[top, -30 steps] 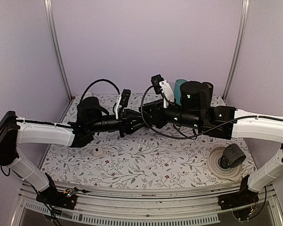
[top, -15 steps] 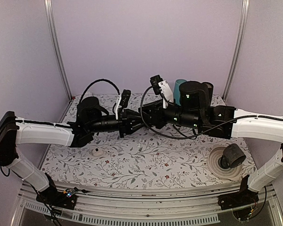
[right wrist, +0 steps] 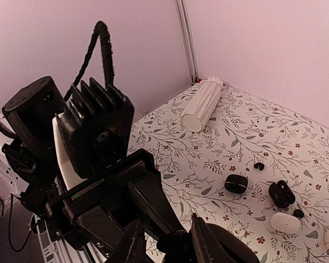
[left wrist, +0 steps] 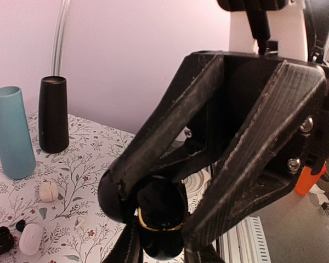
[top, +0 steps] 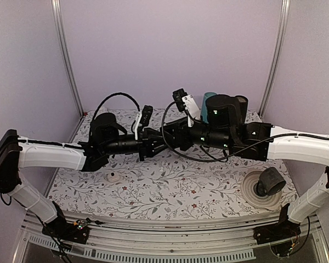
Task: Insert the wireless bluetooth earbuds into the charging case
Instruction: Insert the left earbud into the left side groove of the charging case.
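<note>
Up in mid-air the left claw point(top: 152, 145) is pinched onto the gold-rimmed black case point(left wrist: 160, 211), right claw point(top: 170, 139) nose-to-nose with it, can't tell how open that one is.

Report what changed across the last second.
The right arm eased slightly left, toward the left arm, and its wrist camera went with it. No visible grasp or release. The left arm, the small white piece and the black roller stayed put.

White links point(top: 49, 156), black joints point(top: 106, 129) and cables point(right wrist: 103, 52), seemingly ridged fingers point(left wrist: 170, 126)
</note>
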Tool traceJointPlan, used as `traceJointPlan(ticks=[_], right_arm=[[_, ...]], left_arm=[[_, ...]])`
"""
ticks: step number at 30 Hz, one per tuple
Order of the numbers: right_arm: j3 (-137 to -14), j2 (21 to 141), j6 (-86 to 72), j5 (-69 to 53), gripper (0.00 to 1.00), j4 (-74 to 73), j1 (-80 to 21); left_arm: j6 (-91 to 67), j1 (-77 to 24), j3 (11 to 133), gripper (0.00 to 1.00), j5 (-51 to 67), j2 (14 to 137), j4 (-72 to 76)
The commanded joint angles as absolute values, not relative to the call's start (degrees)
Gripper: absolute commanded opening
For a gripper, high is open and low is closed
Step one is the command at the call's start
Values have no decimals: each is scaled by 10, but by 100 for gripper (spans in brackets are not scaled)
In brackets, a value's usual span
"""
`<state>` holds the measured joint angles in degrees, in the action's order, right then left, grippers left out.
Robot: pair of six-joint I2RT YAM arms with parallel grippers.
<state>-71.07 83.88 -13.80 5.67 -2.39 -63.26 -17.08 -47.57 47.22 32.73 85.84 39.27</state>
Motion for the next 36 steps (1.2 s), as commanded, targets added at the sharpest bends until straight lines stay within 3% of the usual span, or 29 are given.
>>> traceJointPlan(ticks=[1, 17, 36], right_arm=[[-726, 849, -133, 35, 29, -43, -642], [-736, 851, -137, 60, 30, -70, -642], [-754, 845, -139, 83, 40, -90, -642]], left_arm=[[-161, -473, 492, 0, 313, 840, 410], [-146, -472, 492, 0, 297, 833, 397], [-129, -473, 493, 0, 290, 828, 378]])
